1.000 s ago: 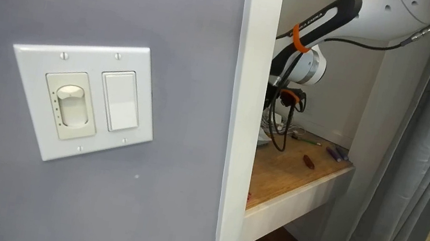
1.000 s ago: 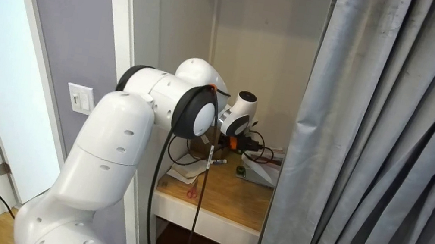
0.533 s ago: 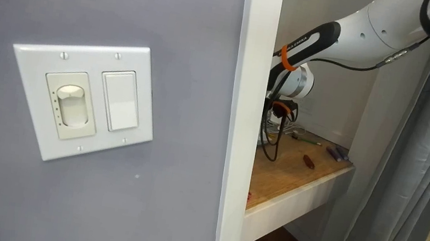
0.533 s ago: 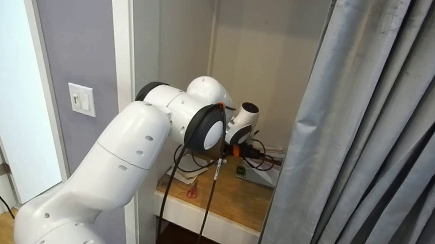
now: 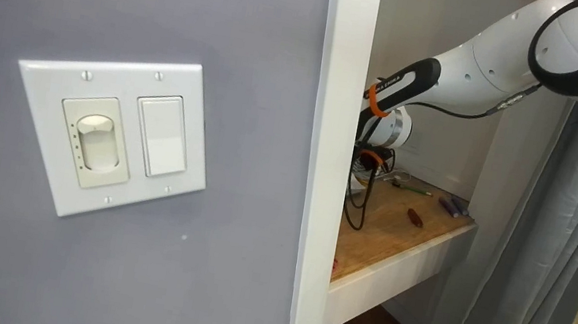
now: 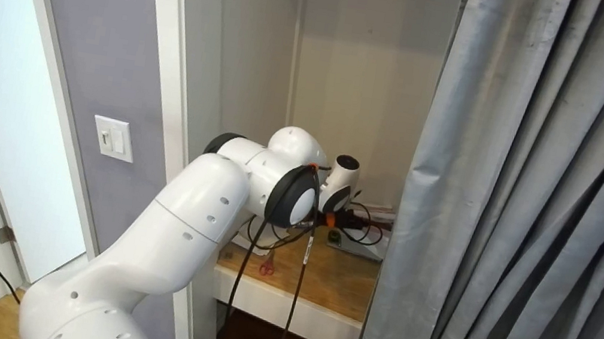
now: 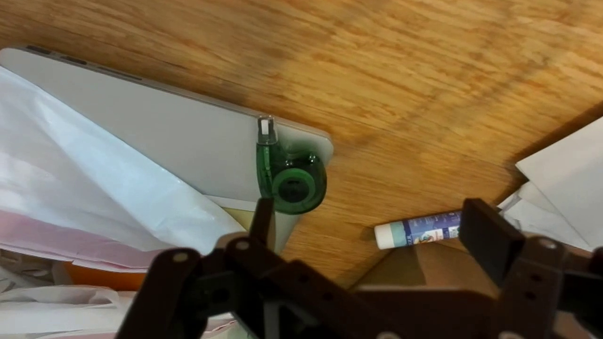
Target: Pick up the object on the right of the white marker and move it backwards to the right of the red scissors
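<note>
In the wrist view a green correction tape [image 7: 294,186] lies on the corner of a flat grey device, just beyond the tip of the left finger [image 7: 262,221]. A white-capped tube with a blue label [image 7: 417,229], possibly the white marker, lies on the wood, its far end hidden by the right finger [image 7: 490,235]. My gripper [image 7: 370,207] is open, with nothing held between its fingers, above the shelf. The red scissors [image 6: 267,267] lie near the shelf's front edge in an exterior view, where the correction tape [image 6: 334,237] also shows.
The grey device [image 7: 165,136] is partly covered by plastic and papers [image 7: 118,188]. White papers [image 7: 565,188] lie on the other side. A cardboard box [image 7: 438,268] is under the gripper. A grey curtain [image 6: 481,222] and side wall [image 6: 252,64] bound the alcove. A brown object [image 5: 415,217] lies on the shelf.
The arm has come down and reached further into the alcove, bringing the gripper lower over the shelf. The scissors and correction tape have not moved.
</note>
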Available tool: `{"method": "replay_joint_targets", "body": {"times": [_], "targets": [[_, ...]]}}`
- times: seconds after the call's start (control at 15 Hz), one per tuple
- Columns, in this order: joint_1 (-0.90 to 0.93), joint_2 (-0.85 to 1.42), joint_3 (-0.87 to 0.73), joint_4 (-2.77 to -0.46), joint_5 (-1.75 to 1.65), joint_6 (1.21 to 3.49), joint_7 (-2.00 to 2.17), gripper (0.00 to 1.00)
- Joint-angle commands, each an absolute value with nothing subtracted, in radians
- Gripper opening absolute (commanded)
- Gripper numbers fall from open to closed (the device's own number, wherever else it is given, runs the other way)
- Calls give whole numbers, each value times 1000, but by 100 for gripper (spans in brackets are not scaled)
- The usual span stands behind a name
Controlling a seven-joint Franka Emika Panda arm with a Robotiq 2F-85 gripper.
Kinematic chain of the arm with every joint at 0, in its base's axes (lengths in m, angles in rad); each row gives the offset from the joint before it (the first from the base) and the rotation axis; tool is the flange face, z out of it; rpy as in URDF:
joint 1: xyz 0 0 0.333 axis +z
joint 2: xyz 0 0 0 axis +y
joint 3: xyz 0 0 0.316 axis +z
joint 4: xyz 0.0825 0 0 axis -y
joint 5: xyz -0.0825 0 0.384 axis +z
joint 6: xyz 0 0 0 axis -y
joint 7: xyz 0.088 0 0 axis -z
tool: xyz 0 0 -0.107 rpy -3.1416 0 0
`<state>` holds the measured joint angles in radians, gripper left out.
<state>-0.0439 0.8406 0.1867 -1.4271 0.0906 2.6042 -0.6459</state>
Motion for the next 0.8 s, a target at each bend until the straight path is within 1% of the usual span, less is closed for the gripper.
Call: {"method": "replay_joint_targets", "body": {"times": [0.0,0.73], "targets": [[-30,921,184,-1328,47,2628,-606,100],[-22,1047,192,-1209,23,2659,-587,100]]}}
